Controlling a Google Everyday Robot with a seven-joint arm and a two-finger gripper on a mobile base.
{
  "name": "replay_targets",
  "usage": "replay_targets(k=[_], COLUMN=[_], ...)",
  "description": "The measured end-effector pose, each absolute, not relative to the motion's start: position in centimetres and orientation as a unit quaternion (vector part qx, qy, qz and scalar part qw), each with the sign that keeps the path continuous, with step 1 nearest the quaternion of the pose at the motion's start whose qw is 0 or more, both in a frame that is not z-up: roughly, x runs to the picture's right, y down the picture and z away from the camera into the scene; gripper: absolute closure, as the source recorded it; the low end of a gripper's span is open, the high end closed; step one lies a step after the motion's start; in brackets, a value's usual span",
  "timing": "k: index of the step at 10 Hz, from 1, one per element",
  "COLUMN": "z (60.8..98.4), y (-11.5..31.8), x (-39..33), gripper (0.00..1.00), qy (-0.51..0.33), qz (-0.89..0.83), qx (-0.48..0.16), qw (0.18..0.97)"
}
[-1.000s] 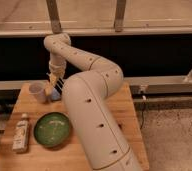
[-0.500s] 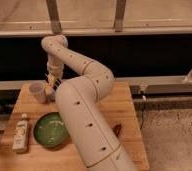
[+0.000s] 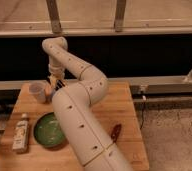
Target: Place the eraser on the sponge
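— Gripper (image 3: 56,81)?
— Over the far left corner of the counter (image 3: 131,102), pointing down, just right of the cup (image 3: 37,92). Open or closed: cannot tell.

— Sponge (image 3: 49,91)?
— Seemingly the pale blue sliver between cup and arm (image 3: 84,125), close to the far edge. Mostly hidden by the arm, so no reading of its long axis.

— Eraser?
— Nowhere on the bare counter. Not on the plate (image 3: 48,131), nor by the bottle (image 3: 21,133) at the left edge. Not to be confused with the reddish-brown thing (image 3: 115,131) toward the right edge. Perhaps a dark speck at the gripper's tip, but too small to swear by.

— Which way from gripper to sponge, then?
— Almost straight down, maybe a shade toward the near edge. Hardly any sideways travel to speak of.

— How far along?
— Fits two readings: eraser held and about to meet the sponge, or eraser lying on the sponge behind the arm. Not to be settled from here.

— What counts most?
— The vertical line: gripper above, sponge beneath. Cup close on the left, easily nudged.
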State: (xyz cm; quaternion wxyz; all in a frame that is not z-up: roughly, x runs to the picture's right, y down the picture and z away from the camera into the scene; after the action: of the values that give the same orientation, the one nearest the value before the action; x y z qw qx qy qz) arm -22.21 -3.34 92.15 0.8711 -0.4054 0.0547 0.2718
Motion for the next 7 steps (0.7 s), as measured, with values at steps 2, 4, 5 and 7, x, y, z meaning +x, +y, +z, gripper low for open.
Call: replay_targets(k=[2,4,5,7], z=[92.45,92.49,92.44,92.11], y=[-2.96,-3.04,-2.91,-2.21], x=[-22.53,-22.24,-22.57,-22.88], gripper=[1.0,1.0,1.0,1.0], qy=[0.06,0.061,0.058,0.021], qz=[0.268,0.27,0.267,0.227], qx=[-0.408,-0.408,-0.41,-0.424], qw=[0.87,0.87,0.87,0.876])
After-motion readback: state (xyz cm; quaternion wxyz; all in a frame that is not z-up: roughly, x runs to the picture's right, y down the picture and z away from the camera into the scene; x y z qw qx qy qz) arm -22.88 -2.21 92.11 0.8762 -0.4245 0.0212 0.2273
